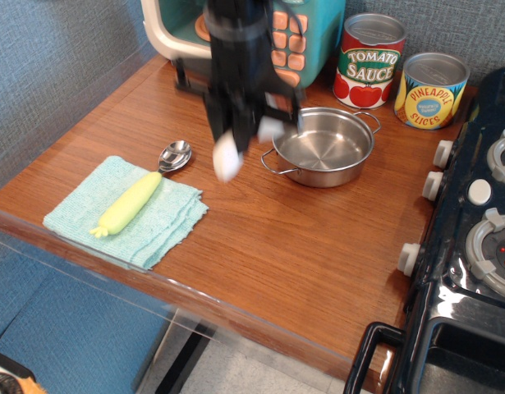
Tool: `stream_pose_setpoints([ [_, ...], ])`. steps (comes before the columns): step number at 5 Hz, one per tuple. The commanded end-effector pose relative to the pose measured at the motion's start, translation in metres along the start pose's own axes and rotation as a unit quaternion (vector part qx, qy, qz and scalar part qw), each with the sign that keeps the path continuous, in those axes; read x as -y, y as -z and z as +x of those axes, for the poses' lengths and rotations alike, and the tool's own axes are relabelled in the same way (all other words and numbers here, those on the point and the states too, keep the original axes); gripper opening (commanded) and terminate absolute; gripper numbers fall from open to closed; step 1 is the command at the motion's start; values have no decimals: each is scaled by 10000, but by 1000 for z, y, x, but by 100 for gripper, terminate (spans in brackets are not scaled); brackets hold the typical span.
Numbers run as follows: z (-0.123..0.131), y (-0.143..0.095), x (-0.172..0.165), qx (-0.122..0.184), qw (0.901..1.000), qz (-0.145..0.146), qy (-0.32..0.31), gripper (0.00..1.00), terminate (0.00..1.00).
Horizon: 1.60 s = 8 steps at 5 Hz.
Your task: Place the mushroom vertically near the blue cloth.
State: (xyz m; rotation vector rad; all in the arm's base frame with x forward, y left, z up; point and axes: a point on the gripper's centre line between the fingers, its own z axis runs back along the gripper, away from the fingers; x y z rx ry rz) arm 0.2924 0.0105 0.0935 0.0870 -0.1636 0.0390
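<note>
My gripper (237,131) hangs over the middle of the wooden table, motion-blurred, shut on the mushroom (227,161). The mushroom's white stem shows, pointing down below the fingers; another white part shows right of them. The stem's tip hovers above the wood, between the spoon's bowl and the steel pot. The blue cloth (80,215) lies folded at the front left, a short way left and forward of the mushroom. A yellow-handled spoon (134,202) lies across the cloth.
A steel pot (322,148) stands right of the gripper. A tomato sauce can (369,61) and a pineapple can (431,90) stand at the back right. A toy microwave (305,33) is behind the arm. A black stove (474,246) fills the right side.
</note>
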Motion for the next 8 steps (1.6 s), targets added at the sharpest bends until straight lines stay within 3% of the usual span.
stream_pose_setpoints([
  [1,-34,6,21,2,9980,46,626,0,0],
  [2,-33,22,26,-200,9975,187,646,100,0],
  [3,-31,24,29,-179,9972,131,721,100,0],
  [5,-32,-9,33,276,9961,-258,798,100,0],
  [7,-32,-9,33,276,9961,-258,798,100,0],
  [8,-32,-9,33,276,9961,-258,798,100,100],
])
